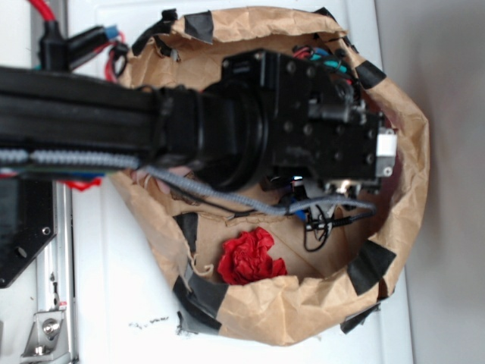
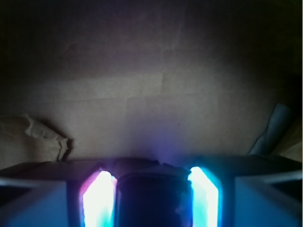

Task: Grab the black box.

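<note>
Exterior view: arm [image 1: 91, 114] comes in from the left and reaches into the paper bag [image 1: 258, 307], which sits on the white worktop [image 1: 114, 288]. The arm's bulk covers most of the bag floor, so the box isn't visible from here. A red wad [image 1: 250, 258] lies on the floor below the arm, apart from it. Black tape [image 1: 370, 265] patches dot the rim; those aren't the target.

Wrist view, left to right:
- crumpled flap [image 2: 45, 137] low on the left, clear of the fingers
- left pad [image 2: 99, 198], glowing
- box [image 2: 151, 203]: dark block filling the gap between the pads, at the bottom centre of the frame
- right pad [image 2: 204, 198], glowing
- grey strip [image 2: 274, 125] at the far right, well off to the side

Gripper [image 2: 151, 189] is narrowed to the box's width, with both pads against its sides as far as I can tell. I read that as holding the box. The contact lines are washed out by the glow, so medium confidence.

Judgement on doing this step well:
- The box looks centred between the pads, so no re-centring is needed.
- The skin looks glossy and likely slippery. Keep the squeeze firm and don't relax it before lifting.
- Lift straight up and slowly. The bag walls are close on the right in the exterior view, and sideways travel risks snagging paper or the loose cables [image 1: 326, 216].
- Watch for the dark block sliding down between the pads. If it does, stop and re-grip lower on the box.
- How deep the box sits in the fingers can't be seen.
</note>
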Robot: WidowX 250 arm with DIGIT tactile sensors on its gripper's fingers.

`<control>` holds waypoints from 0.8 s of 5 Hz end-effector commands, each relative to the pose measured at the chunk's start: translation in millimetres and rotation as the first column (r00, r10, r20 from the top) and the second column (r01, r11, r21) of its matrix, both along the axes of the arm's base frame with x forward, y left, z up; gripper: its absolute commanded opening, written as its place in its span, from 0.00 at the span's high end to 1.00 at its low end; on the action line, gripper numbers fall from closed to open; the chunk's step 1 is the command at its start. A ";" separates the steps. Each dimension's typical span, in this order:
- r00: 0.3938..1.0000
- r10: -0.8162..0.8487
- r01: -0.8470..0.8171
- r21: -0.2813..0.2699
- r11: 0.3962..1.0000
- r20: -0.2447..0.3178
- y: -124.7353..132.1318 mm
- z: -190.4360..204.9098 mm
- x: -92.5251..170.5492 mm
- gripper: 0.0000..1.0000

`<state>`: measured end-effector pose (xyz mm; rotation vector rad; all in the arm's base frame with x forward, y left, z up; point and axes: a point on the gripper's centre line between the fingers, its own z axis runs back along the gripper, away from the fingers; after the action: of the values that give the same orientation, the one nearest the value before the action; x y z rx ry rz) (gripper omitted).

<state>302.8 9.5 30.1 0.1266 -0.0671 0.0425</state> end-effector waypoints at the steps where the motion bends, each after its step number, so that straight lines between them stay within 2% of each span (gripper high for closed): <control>1: 1.000 -0.006 0.007 -0.032 0.999 0.022 -2.9 13.3 -12.8 1.00; 3: 0.998 0.059 -0.056 -0.182 0.982 0.013 -9.5 78.2 -21.3 1.00; 4: 0.998 0.033 -0.023 -0.189 0.982 0.049 -9.9 97.1 -28.4 1.00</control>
<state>267.7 -5.0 107.7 -0.0631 -0.0382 0.0681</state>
